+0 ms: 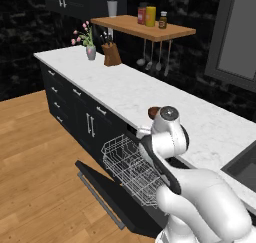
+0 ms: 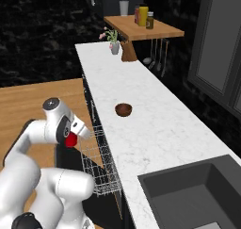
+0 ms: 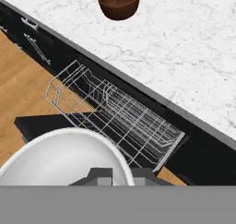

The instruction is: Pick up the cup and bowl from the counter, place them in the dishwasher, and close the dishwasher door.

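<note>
cup (image 3: 64, 156): looks gripped, white mouth toward the camera, carried over the rack (image 3: 115, 114) for loading
bowl (image 2: 123, 109): on counter (image 2: 155, 124), waiting
door (image 1: 107, 197): down

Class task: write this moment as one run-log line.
claw: shut on red cup | cup: over wire rack | brown bowl: on counter | dishwasher door: open
</note>
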Tool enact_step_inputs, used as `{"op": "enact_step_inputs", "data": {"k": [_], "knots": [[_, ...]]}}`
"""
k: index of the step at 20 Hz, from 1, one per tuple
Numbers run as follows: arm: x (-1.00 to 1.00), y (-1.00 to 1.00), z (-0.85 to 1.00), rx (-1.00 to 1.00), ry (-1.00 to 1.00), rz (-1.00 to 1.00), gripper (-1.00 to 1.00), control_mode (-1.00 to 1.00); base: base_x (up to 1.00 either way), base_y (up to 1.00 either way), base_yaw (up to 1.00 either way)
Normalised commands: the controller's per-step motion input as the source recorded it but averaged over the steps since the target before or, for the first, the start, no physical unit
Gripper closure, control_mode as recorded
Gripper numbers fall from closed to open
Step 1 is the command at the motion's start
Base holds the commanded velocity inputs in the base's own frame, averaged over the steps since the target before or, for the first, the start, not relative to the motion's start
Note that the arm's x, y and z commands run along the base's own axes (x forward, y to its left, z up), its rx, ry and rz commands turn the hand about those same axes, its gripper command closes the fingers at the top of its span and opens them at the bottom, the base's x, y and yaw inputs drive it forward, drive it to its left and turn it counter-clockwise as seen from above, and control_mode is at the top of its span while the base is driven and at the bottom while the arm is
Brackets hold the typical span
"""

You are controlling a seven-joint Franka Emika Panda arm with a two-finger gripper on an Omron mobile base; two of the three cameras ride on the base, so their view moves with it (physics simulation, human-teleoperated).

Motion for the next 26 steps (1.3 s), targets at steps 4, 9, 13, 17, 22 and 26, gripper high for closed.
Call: {"op": "enact_step_inputs", "data": {"k": [4, 9, 13, 17, 22, 26], "knots": [[-0.09, 0.21, 0.00, 0.00, 0.00, -0.16, 1.00, -1.00, 0.00, 0.00, 0.00], [0.00, 0.20, -0.01, 0.00, 0.01, -0.17, 1.00, -1.00, 0.00, 0.00, 0.00], [0.01, 0.23, -0.06, 0.00, 0.15, -0.17, 1.00, -1.00, 0.00, 0.00, 0.00], [0.06, 0.17, -0.03, 0.00, 0.17, -0.17, 1.00, -1.00, 0.00, 0.00, 0.00], [0.24, 0.04, 0.00, 0.00, 0.05, -0.16, 1.00, -1.00, 0.00, 0.00, 0.00], [0.20, 0.00, -0.04, 0.00, 0.00, -0.10, 1.00, -1.00, 0.00, 0.00, 0.00]]}}
